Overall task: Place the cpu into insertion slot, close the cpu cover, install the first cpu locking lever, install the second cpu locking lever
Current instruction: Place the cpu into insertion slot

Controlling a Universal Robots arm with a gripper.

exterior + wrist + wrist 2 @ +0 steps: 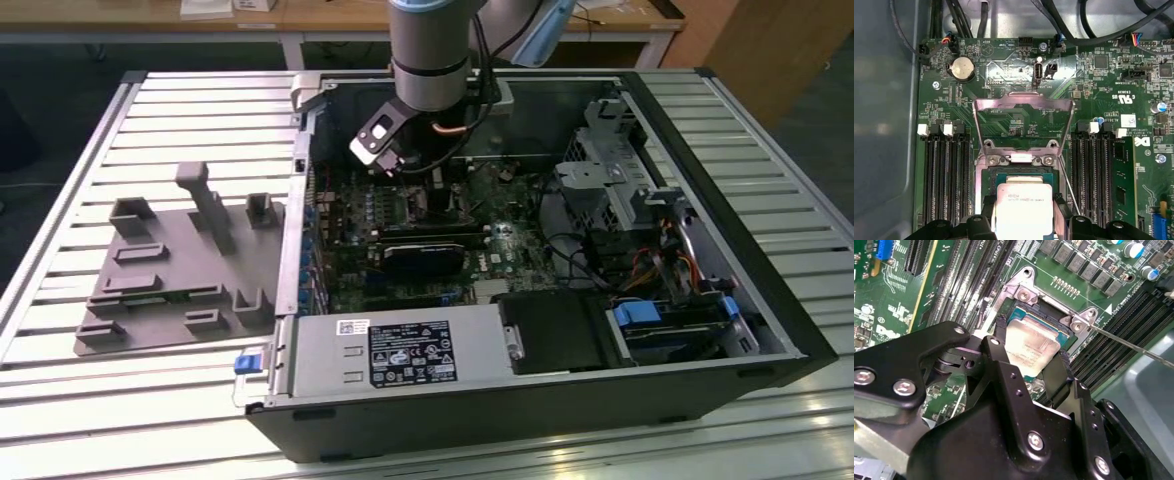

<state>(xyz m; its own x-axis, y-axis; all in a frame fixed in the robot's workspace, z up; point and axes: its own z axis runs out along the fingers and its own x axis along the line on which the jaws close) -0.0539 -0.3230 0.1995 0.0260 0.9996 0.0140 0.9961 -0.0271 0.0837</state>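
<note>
In both wrist views the silver-topped cpu (1033,342) (1024,205) sits between my two black fingers (999,342), which press on its opposite edges. My gripper (1030,354) (1024,214) is shut on it, just over the insertion slot (1019,174) (1051,307) in the green board. The chip looks slightly tilted over the socket's dark centre. The cpu cover (1024,105) stands swung up and open behind the slot. A thin locking lever (1134,344) (1069,186) sticks out beside the socket. In the exterior view the gripper (430,192) reaches down into the open computer case.
Long black memory slots (944,175) (1094,170) flank the socket on both sides. A grey power supply box (387,350) lies at the case's near edge, with drive cages and cables (641,250) to the exterior view's right. A grey fixture plate (174,270) rests outside the case.
</note>
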